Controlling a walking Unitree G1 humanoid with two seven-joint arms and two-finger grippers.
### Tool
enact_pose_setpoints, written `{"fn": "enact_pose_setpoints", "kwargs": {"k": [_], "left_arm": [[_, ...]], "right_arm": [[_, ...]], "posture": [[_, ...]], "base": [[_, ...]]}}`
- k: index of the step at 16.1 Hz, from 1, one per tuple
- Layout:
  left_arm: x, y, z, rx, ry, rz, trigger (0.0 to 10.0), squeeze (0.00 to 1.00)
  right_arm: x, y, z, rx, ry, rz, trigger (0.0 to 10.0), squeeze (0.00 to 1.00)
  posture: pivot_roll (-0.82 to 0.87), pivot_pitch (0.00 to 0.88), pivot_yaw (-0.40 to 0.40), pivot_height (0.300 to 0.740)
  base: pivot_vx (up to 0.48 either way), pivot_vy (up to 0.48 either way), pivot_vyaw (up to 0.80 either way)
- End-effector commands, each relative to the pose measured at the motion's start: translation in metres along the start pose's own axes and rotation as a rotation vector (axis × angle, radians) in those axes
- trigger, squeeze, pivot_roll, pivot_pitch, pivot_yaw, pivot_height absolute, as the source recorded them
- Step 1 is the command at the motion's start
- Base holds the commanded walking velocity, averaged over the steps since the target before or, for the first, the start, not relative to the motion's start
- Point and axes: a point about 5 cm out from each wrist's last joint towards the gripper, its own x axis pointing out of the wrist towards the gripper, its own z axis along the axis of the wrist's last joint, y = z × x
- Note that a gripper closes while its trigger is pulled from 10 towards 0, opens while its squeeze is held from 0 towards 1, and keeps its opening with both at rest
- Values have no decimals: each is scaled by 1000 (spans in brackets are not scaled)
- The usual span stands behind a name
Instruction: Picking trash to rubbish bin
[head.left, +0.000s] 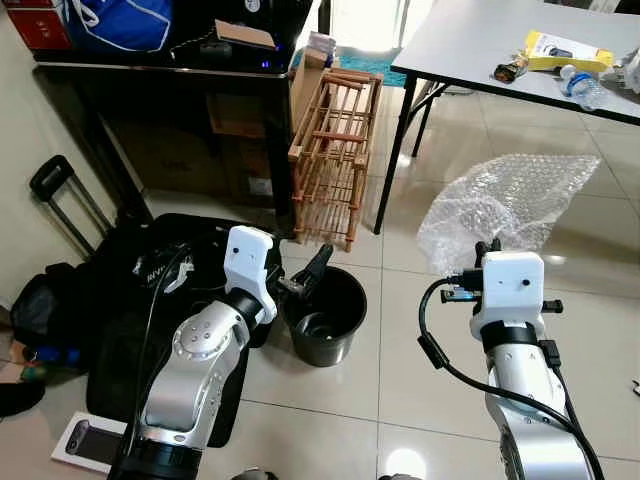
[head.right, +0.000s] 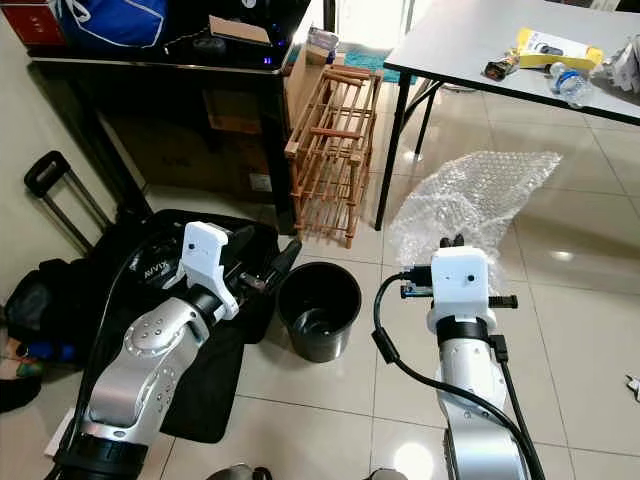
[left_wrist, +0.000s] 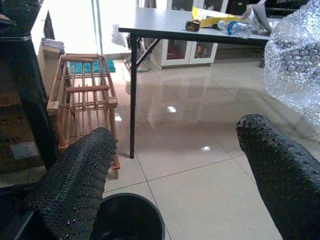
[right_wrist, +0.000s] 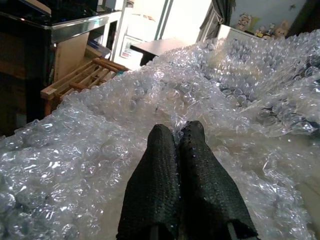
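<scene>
The right claw (right_wrist: 176, 150) pinches the bubble wrap (head.left: 510, 205); next, carry it toward 9 o'clock to the black bin (head.left: 325, 315). The left claw (left_wrist: 175, 180) is wide.

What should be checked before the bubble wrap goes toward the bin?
1. Right end effector shut on the clear crumpled bubble wrap sheet: ok.
2. Sheet lifted off the tiled floor: cannot tell.
3. Round black plastic rubbish bin upright, mouth open: ok.
4. Left end effector clear of the bin mouth: not ok, it is at the rim, fingers open.
5. Sheet fits the bin mouth: not ok, it looks wider.
</scene>
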Motion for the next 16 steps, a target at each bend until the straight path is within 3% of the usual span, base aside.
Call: {"fn": "enact_pose_setpoints", "kwargs": {"k": [1,8,16], "left_arm": [[1,1,-1,8,6,4,10000,0],[3,-2,0,10,-4,-6,10000,0],[5,-2,-2,10,0,-6,10000,0]], "right_arm": [[0,0,0,6,-3,-4,10000,0],[3,-1,-2,28,14,-21,10000,0],[2,-1,-2,22,15,-20,10000,0]], "posture": [[-52,87,30,740],[-53,84,31,740],[-64,84,34,740]], "base": [[0,0,0],[0,0,0],[0,-426,0]]}}
